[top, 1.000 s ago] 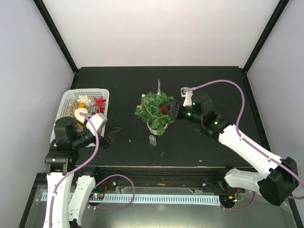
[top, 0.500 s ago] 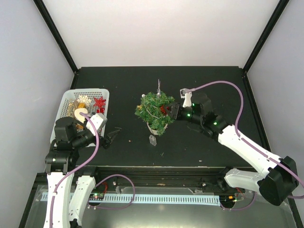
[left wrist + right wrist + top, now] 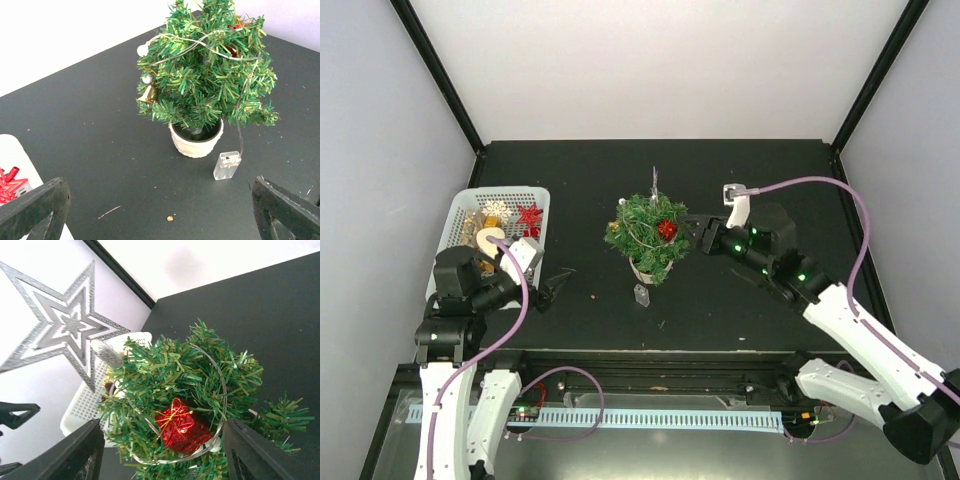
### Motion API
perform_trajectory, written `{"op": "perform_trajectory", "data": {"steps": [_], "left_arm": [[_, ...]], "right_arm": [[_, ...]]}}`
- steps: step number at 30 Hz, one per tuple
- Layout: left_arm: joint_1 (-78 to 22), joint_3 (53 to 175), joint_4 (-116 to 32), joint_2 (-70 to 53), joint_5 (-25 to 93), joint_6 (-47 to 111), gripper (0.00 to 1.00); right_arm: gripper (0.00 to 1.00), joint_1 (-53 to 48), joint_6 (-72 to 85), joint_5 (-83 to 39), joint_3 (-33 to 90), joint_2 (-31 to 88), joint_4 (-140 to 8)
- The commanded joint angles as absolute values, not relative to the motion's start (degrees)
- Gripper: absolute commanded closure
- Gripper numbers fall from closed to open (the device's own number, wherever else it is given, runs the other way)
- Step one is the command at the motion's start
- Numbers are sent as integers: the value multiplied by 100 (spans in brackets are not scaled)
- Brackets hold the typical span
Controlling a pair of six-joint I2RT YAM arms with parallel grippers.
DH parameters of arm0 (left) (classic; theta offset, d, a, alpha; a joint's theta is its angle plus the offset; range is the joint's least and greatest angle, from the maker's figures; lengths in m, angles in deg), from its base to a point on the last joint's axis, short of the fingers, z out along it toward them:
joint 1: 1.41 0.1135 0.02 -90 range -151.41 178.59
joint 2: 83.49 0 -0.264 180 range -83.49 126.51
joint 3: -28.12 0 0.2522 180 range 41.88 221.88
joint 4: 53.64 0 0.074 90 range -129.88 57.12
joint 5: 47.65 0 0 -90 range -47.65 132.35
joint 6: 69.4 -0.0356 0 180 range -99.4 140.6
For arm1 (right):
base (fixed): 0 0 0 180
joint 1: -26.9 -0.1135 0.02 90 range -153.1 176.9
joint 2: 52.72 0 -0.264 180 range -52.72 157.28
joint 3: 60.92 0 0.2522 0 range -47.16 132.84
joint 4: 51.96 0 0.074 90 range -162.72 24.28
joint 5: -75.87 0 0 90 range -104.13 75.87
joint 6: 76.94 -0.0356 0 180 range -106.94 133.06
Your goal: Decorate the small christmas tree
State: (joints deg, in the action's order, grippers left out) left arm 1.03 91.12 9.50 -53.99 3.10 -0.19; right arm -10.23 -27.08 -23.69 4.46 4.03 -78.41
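Nearest the arm bases, the left gripper [image 3: 556, 287] hangs low over the black table [image 3: 580, 170] with its claw spread wide and nothing in it; its wrist view shows one finger at each lower corner. Just beyond it a clear battery box [image 3: 226, 165] lies on the table beside the cream pot [image 3: 196, 142], tethered by a thin wire. The small christmas tree [image 3: 648, 232] stands upright in that pot at mid-table. The right gripper [image 3: 695, 233] is level with its crown on the right side, claw parted and empty, fingers just off the needles. A red gift ornament [image 3: 180, 427] already sits among the branches. The step in hand therefore looks like clearing the right claw and fetching the next piece from the white basket [image 3: 470, 200] at far left. To do that well, the right arm should back out straight along its own approach. It should keep clear of the light wire looping round the crown, since a snag could tip so light a tree. The left arm is the nearer one for the basket. Counted: one tree, one pot, one battery box, one red gift, one gold bell [image 3: 148, 93], at least two white bulbs, and one silver star [image 3: 65, 325] on top. The basket holds one red star [image 3: 529, 215]; its gold and pale pieces are too small to count.
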Motion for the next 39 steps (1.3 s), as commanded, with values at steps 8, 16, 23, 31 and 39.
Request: {"op": "perform_trajectory", "data": {"steps": [8,16,23,31,39], "left_arm": [[278,9143,827,-5320,349,-5,1],[313,9670,1323,-5070,680,-271,1],[462,10863,2539,-5028,798,-766,1],[462,11698,3813,-5419,558,-1030,1],[457,11992,4166,-5571,509,-1040,1]], "right_arm": [[4,-998,-1558,-2050,656,-406,-9108],[0,-998,-764,-1757,1355,-1200,-10487],[0,-1001,-483,-1523,2174,-1865,-11435],[0,-998,-222,-1727,2735,-2083,-12069],[0,-994,-244,-1822,2314,-2113,-12056]]}}
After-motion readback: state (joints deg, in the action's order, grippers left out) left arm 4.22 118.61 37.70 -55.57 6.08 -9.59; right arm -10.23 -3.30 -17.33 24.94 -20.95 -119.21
